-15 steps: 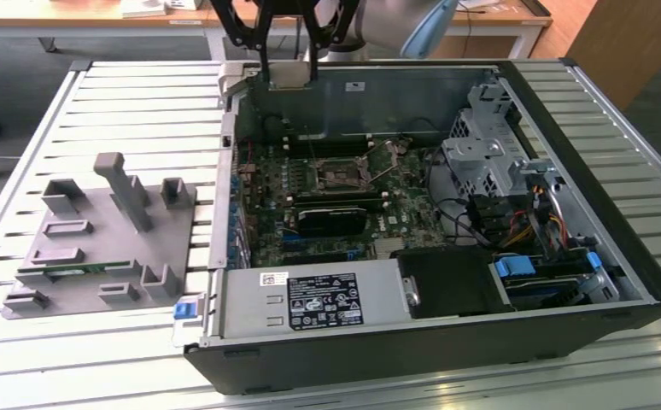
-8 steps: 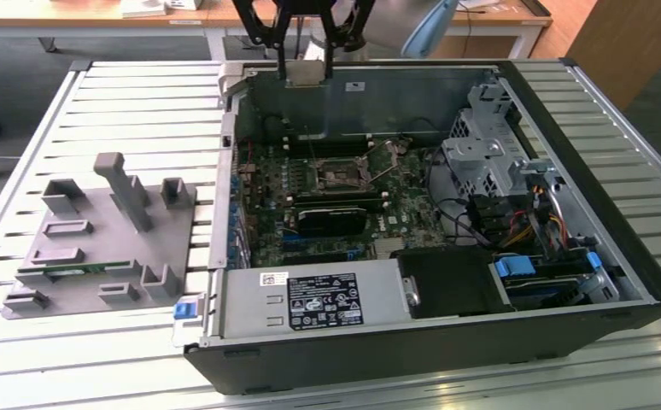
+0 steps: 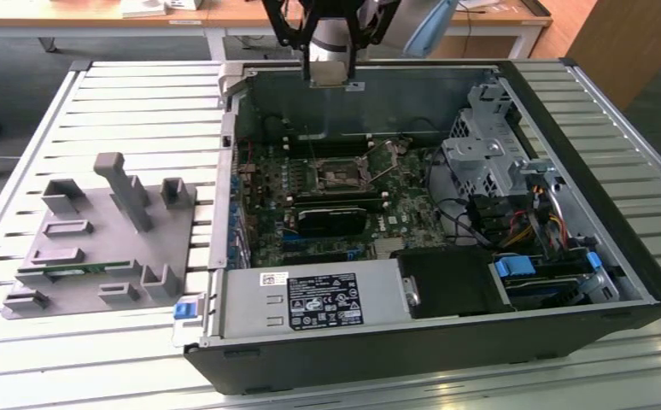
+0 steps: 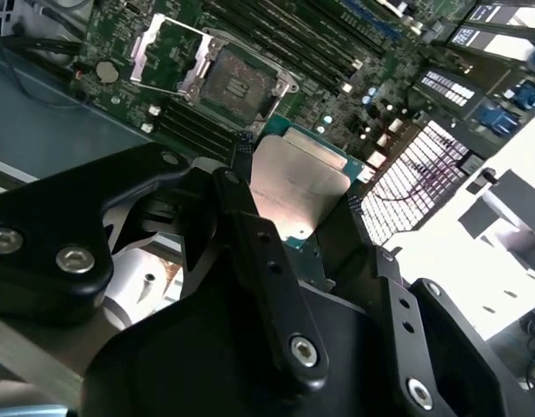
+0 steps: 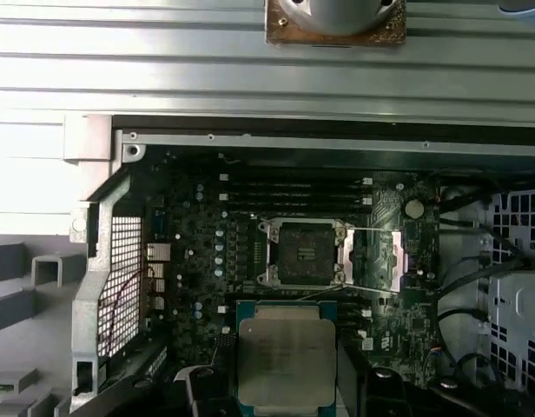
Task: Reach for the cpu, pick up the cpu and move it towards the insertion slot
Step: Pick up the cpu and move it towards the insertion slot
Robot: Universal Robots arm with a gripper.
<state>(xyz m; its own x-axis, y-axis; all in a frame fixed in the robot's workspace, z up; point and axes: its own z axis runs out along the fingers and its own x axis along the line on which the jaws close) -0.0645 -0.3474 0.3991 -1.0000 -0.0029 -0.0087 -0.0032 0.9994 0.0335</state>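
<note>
The cpu point(image 4: 298, 187) is held between the fingers point(image 4: 241, 208) of the gripper point(image 4: 298, 195), clamped on two opposite edges, silver top facing the second wrist view's camera; the same chip is seen in the first wrist view point(image 5: 286, 356), clear of the board. In the exterior view the gripper point(image 3: 333, 81) hangs high above the open computer case point(image 3: 604, 256), over its far wall, so the pick-up step is judged complete and the transfer step is in hand. The insertion slot point(image 5: 300, 254) lies on the motherboard point(image 5: 198, 261) with its metal frame swung open and the dark centre exposed; it is also seen in the second wrist view point(image 4: 228, 82) and the exterior view point(image 3: 340, 178). The cpu is above it and offset to one side, well apart. For the next move, lateral alignment over the socket and matching of chip orientation to the frame are called for, with the open load plate point(image 5: 372, 256) kept clear. The grey fixture point(image 3: 97, 248) sits on the worktop point(image 3: 137, 94), beside the case.
</note>
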